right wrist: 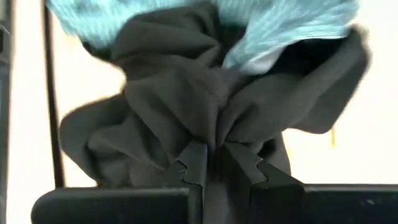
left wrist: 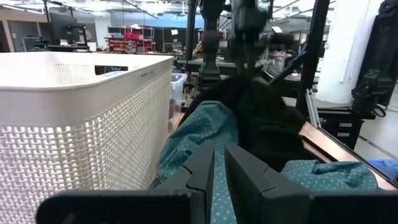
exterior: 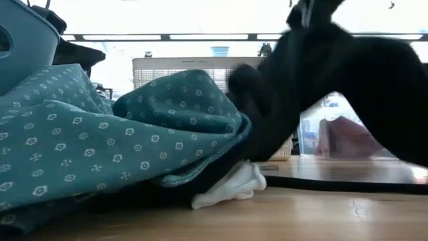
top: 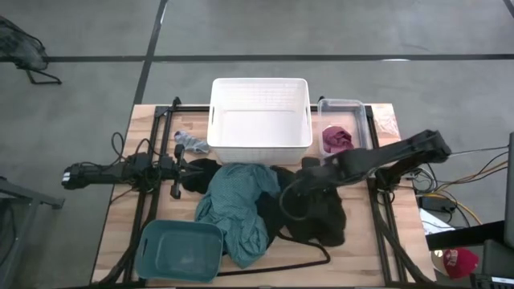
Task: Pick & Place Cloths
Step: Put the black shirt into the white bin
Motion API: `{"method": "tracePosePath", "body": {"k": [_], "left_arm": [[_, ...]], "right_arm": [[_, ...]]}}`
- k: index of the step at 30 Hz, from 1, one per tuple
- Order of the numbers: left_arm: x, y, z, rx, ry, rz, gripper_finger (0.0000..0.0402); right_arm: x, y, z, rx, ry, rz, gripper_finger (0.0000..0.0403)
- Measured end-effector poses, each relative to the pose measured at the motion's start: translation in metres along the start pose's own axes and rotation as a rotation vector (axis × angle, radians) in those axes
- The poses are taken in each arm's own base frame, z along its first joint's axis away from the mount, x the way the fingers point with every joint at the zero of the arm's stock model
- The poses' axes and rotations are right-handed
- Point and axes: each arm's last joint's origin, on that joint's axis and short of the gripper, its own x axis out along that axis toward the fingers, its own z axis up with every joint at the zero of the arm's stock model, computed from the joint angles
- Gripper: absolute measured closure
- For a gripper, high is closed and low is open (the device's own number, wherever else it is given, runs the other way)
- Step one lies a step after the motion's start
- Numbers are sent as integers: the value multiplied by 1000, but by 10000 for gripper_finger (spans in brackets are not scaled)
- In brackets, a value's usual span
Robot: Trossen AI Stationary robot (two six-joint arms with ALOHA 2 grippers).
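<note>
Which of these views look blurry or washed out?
Low view: the black garment is motion-blurred and the windows behind glare white. Right wrist view: the table is overexposed and the teal shirt pale. High view: evenly lit and sharp.

Wooden surface [top: 120,233] carries: white basket [top: 259,117] at back centre, clear bin [top: 340,108] just beside it, teal tub [top: 178,250] at front, teal shirt [top: 238,205] and black garment [top: 317,213] heaped mid-surface, small grey piece [top: 191,142].

Even overhead light, soft shadows; low view backlit, glare behind, black cloth [exterior: 348,80] motion-blurred.
</note>
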Motion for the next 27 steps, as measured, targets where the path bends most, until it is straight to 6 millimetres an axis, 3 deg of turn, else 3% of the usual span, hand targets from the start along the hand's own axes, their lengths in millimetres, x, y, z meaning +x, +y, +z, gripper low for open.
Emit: {"method": "tracePosePath", "body": {"k": [8, 14, 27], "left_arm": [[0, 0, 0, 0, 0, 0, 358], [0, 0, 0, 0, 0, 0, 358], [0, 0, 0, 0, 0, 0, 358]], "right_arm": [[-73, -4, 7, -72, -263, -22, 378], [-125, -9, 14, -161, -486, -136, 378], [-207, -29, 38, -167, -843, -639, 378]]}}
